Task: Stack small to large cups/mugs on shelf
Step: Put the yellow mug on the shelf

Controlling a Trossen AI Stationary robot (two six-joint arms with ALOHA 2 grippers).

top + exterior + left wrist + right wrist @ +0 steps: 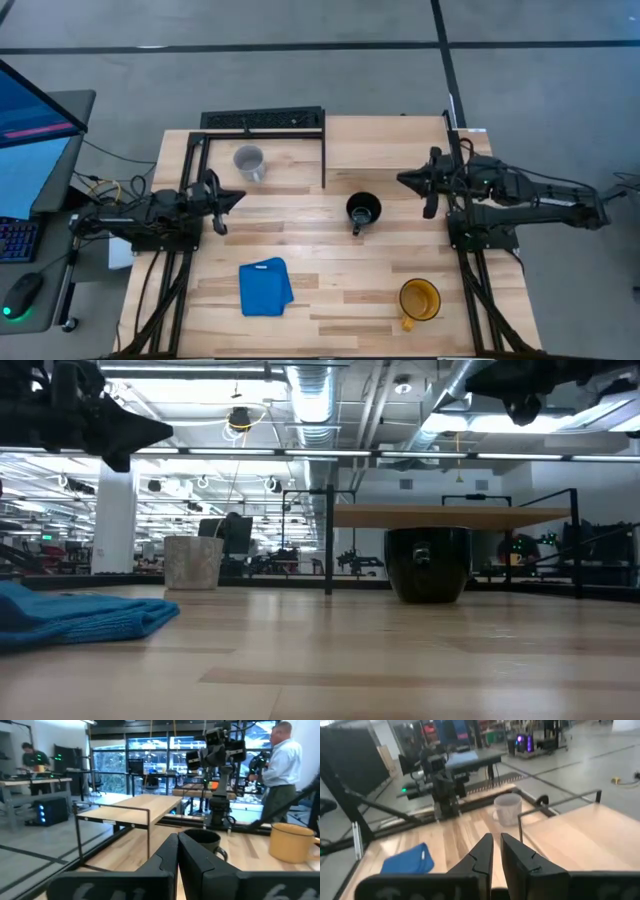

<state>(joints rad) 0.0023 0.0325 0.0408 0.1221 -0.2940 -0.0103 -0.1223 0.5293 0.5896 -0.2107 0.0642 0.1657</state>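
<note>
Three mugs stand upright on the tabletop. The black mug (363, 210) (428, 563) (202, 840) is mid-table, in front of the shelf. The pale grey mug (248, 162) (193, 562) (508, 809) is beside the shelf's left post. The yellow mug (420, 300) (292, 842) is near the table's near right corner. The shelf (385, 145) (450, 516) (145, 805) is a raised wood board on a black frame at the far edge, with nothing on it. My left gripper (238, 197) (177, 852) hovers shut at the left side. My right gripper (403, 180) (496, 847) hovers slightly open at the right, by the shelf's near right corner.
A folded blue cloth (265, 287) (80, 615) (407, 861) lies on the near left part of the table. Black arm mounts stand at both table sides. A person in a pale shirt (282, 765) stands beyond the table's right side.
</note>
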